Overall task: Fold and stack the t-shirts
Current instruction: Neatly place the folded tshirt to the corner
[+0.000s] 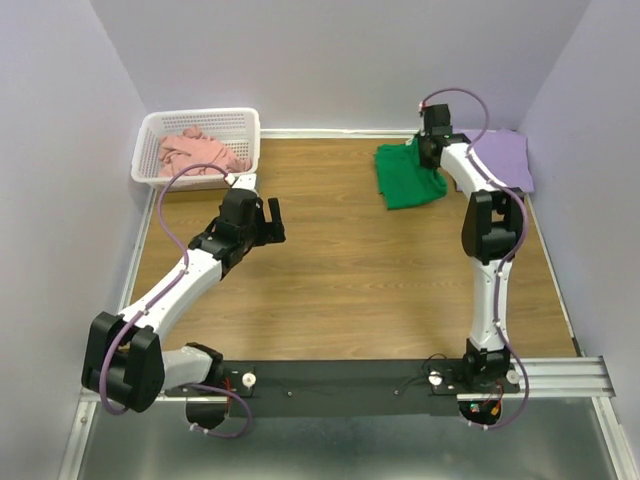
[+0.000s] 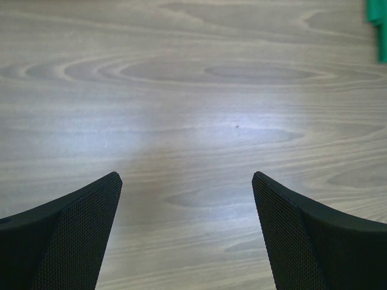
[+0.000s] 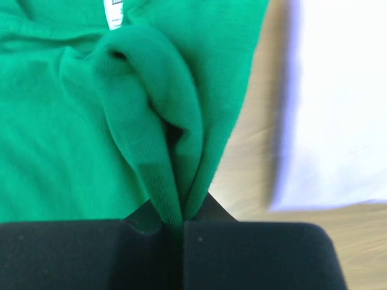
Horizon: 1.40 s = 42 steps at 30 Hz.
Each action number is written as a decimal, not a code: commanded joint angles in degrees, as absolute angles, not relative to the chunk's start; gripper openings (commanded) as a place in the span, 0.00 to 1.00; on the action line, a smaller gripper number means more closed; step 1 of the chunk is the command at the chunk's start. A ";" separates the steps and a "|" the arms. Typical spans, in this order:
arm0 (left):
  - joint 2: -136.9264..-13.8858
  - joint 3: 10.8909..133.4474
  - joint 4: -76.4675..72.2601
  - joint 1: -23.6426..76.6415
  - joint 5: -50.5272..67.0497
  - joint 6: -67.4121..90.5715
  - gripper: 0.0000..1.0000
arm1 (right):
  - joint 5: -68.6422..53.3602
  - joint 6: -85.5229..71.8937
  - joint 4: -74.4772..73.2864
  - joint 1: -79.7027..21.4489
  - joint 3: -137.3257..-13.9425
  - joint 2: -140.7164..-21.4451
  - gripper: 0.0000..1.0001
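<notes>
The green t-shirt (image 1: 408, 178) lies in the far right part of the bench (image 1: 340, 290), as a folded packet a little longer from the far edge toward the near edge. In the right wrist view its collar with the small white neck label (image 3: 113, 13) is on the side away from the fingers; from above I cannot tell which way the collar points.

The lavender t-shirt (image 1: 505, 158) is folded flat in the far right corner, just beside the green one, with a narrow strip of wood between them, and the right arm covers part of it.

The white basket (image 1: 150, 130) stands in the far left corner and holds 1 crumpled pink t-shirt (image 1: 200, 152).

The right gripper (image 3: 172, 220) is at the far side of the green t-shirt, its 2 fingers pressed together on a raised fold of the green cloth, which runs out from between them as a ridge.

The left gripper (image 2: 187, 178) is over bare wood in the left half of the bench, its fingers spread wide with nothing between them, well apart from every t-shirt
</notes>
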<state>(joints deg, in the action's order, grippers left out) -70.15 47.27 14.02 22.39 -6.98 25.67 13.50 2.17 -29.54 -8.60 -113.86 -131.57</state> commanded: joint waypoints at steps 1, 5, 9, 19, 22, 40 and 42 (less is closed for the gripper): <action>-68.29 46.67 17.48 21.80 -3.96 28.73 0.96 | 25.12 14.05 -32.08 -5.20 -123.64 -138.05 0.01; -68.38 45.97 19.94 21.88 -3.86 29.71 0.96 | 25.83 16.34 -31.99 -2.73 -133.74 -142.90 0.00; -69.87 47.11 22.75 21.80 -6.15 29.27 0.96 | 29.00 20.12 -31.73 -1.32 -136.32 -144.41 0.01; -71.36 47.72 23.20 21.80 -5.10 28.74 0.96 | 27.60 26.19 -27.77 1.13 -136.76 -141.07 0.00; -71.81 48.60 23.55 21.80 -5.10 28.13 0.96 | 26.28 26.28 -27.25 1.93 -136.67 -140.80 0.01; -75.94 50.80 24.52 21.80 -4.48 26.02 0.96 | 21.18 23.74 -21.89 7.82 -135.70 -141.58 0.01; -76.20 50.89 24.43 21.80 -4.31 26.10 0.96 | 20.66 21.20 -21.45 8.43 -136.40 -142.64 0.01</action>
<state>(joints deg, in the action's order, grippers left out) -75.57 49.19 23.53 22.09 -5.34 26.83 21.78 24.10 -26.11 6.70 -133.99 -141.86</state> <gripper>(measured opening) 0.962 0.089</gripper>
